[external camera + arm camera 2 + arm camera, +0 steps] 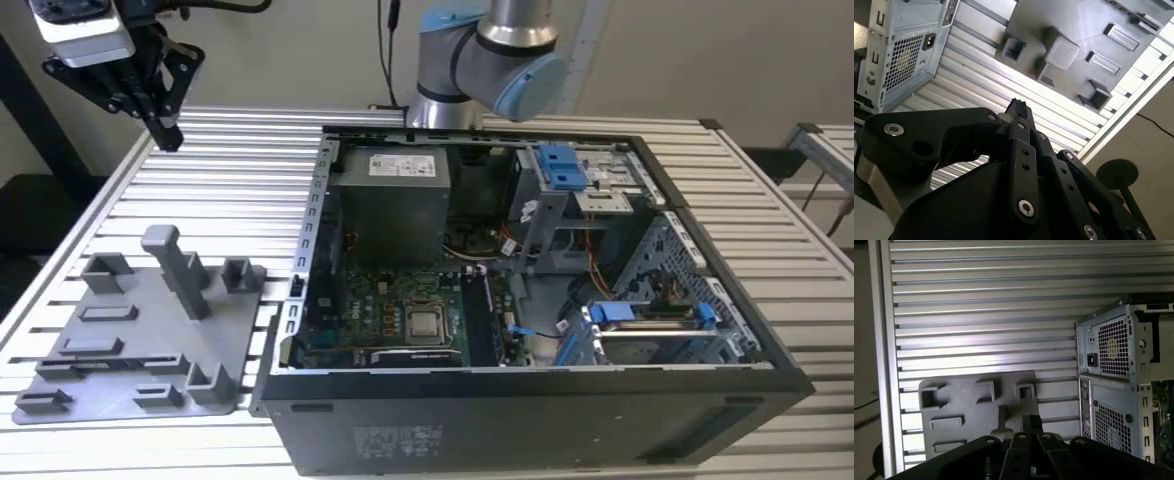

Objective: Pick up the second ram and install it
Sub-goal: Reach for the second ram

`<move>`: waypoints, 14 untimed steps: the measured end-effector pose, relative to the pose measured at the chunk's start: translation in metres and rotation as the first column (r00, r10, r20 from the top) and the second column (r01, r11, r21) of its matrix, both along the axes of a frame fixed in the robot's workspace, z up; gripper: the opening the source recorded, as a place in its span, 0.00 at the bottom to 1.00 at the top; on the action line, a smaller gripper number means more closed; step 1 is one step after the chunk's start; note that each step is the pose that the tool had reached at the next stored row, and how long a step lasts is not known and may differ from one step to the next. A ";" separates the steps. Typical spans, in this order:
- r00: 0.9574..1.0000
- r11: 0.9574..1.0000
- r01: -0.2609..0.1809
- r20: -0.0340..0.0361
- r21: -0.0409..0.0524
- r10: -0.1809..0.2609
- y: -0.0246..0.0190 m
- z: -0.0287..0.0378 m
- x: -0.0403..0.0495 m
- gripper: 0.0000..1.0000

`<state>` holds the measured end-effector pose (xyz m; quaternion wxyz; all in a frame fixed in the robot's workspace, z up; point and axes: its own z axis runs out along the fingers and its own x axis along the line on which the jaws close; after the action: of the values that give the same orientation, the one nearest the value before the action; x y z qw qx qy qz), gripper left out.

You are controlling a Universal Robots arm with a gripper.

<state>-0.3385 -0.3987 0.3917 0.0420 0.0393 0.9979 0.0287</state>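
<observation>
Gripper (pixel 168 135) hangs high over the far corner of the slatted metal table (pixel 227 150), at the exterior view's left. It is well apart from both the grey tray (pixel 147 335) and the open PC case (pixel 534 420). Its black fingers are drawn together to a single tip w/ nothing seen between them. Both wrist views show that same closed tip (pixel 1016 107) (pixel 1031 421) w/ the tray (pixel 979 410) and the case's vented rear panel (pixel 1109 390) on the table below it.

Tray lies flat just beside the case, towards the exterior view's left. Its upright grey post (pixel 180 270) stands near the middle, w/ low blocks and slots around it.

Case lies on its side, lid off. Inside are a grey power supply (pixel 390 195) at the far end and the CPU (pixel 427 322) on the green board. The memory slots (pixel 489 315) sit just beside the CPU, towards the exterior view's right, w/ dark narrow strips standing in them.

Second ram: can't tell for sure where it is. It may be one of those strips in the slots. The robot arm (pixel 487 70) rises behind the case.
</observation>
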 end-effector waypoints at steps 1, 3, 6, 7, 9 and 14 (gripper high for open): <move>1.000 1.000 0.000 0.000 0.000 0.000 0.0000 0.0000 0.0000 0.11; 1.000 1.000 0.000 0.000 0.000 0.000 0.0000 0.0000 0.0000 0.11; 1.000 1.000 0.000 0.000 0.000 0.000 0.0000 0.0000 -0.0005 0.11; 1.000 1.000 0.000 0.000 0.000 0.000 0.0000 0.0000 -0.0010 0.11; 1.000 1.000 0.000 0.000 0.000 0.000 0.0000 0.0000 -0.0029 0.11; 1.000 1.000 0.000 0.000 0.000 0.000 0.0000 0.0000 -0.0116 0.11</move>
<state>-0.3500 -0.3987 0.3917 0.0420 0.0393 0.9979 0.0287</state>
